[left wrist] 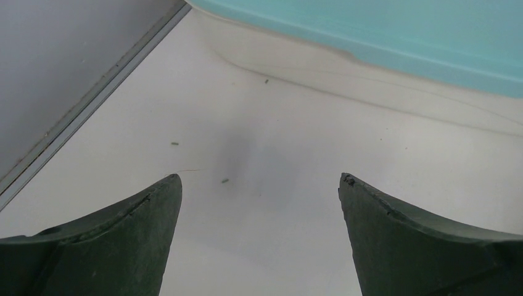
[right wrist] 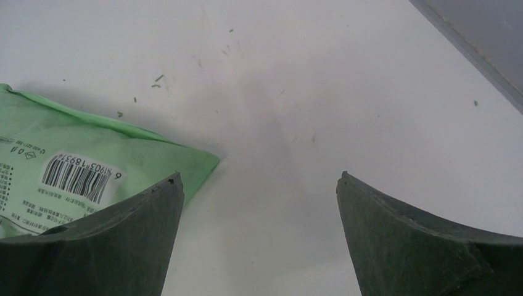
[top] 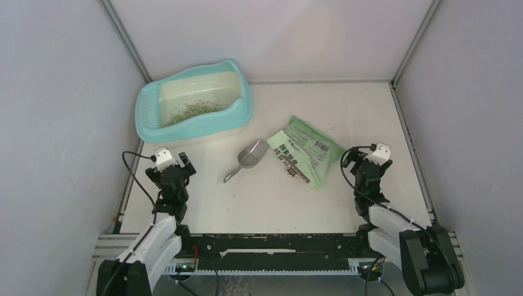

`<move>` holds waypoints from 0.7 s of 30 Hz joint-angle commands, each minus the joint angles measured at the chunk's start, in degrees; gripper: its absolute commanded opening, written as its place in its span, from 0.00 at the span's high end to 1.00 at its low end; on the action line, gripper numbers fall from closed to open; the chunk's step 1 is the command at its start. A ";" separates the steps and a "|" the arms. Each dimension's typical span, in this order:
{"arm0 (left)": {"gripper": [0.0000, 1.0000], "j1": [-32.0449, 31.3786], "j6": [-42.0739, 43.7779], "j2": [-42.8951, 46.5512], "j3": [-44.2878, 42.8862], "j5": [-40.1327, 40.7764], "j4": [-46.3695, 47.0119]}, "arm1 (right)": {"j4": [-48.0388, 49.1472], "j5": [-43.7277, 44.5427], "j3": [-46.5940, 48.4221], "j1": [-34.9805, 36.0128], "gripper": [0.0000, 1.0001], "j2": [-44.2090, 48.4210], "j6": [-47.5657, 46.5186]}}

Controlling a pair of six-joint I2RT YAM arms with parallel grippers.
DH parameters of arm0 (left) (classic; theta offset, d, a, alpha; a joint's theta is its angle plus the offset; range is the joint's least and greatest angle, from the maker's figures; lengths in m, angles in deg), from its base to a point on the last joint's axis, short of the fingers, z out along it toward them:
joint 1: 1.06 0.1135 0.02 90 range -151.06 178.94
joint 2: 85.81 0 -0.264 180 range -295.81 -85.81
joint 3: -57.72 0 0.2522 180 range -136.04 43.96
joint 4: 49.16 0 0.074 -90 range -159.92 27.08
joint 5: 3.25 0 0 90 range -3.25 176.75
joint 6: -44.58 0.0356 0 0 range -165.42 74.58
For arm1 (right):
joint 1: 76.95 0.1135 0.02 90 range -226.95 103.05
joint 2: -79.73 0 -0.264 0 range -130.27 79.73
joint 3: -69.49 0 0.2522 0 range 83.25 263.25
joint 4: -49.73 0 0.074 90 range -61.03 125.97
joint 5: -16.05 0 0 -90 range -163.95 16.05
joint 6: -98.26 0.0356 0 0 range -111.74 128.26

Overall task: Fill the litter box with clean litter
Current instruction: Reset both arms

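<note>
Turquoise litter box (top: 203, 127) at the far left of the white surface (top: 277, 203); both sets of my jaws wide, holding nothing.
From above, litter (top: 194, 111) lies thinly across the box's cream floor, and a grey metal scoop (top: 250, 157) sits between the box and the flat green bag (top: 305, 148). My left wrist view shows the left jaws spread over the surface, the box wall just ahead, a few stray granules (left wrist: 225, 180) between. My right wrist view shows the right jaws spread, the bag's barcoded corner by the left finger.
</note>
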 commanded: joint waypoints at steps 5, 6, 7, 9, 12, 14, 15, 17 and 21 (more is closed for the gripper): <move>0.00 1.11 7.06 -13.38 -4.29 -4.02 19.94 | 13.11 2.17 5.93 -0.87 0.01 -8.61 -4.09; 0.00 1.51 7.82 -14.35 -4.45 -4.40 21.50 | 15.49 2.70 4.72 -0.88 0.01 -8.52 -4.60; 0.00 2.15 8.26 -15.52 -4.97 -5.08 21.91 | 17.61 1.78 3.52 -1.12 0.01 -8.02 -5.12; 0.00 3.85 8.82 -18.05 -6.56 -7.58 22.10 | 17.79 0.37 3.74 -1.71 0.01 -8.38 -5.50; 0.00 5.86 8.99 -20.47 -8.32 -9.75 21.75 | 20.91 1.20 4.19 -2.43 0.01 -11.90 -5.68; 0.00 7.31 8.73 -20.11 -8.08 -10.90 21.91 | 21.01 0.29 4.62 -3.10 0.01 -13.07 -5.38; 0.00 7.34 8.75 -19.41 -7.69 -11.21 21.81 | 21.64 -0.26 4.48 -3.89 0.01 -13.56 -4.53; 0.00 7.34 8.59 -17.41 -7.00 -11.41 19.82 | 23.07 -4.30 3.92 -6.11 0.01 -14.66 -3.52; 0.00 7.34 7.12 -10.96 -3.00 -13.21 18.67 | 24.30 -8.11 3.84 -6.85 0.01 -15.64 -4.37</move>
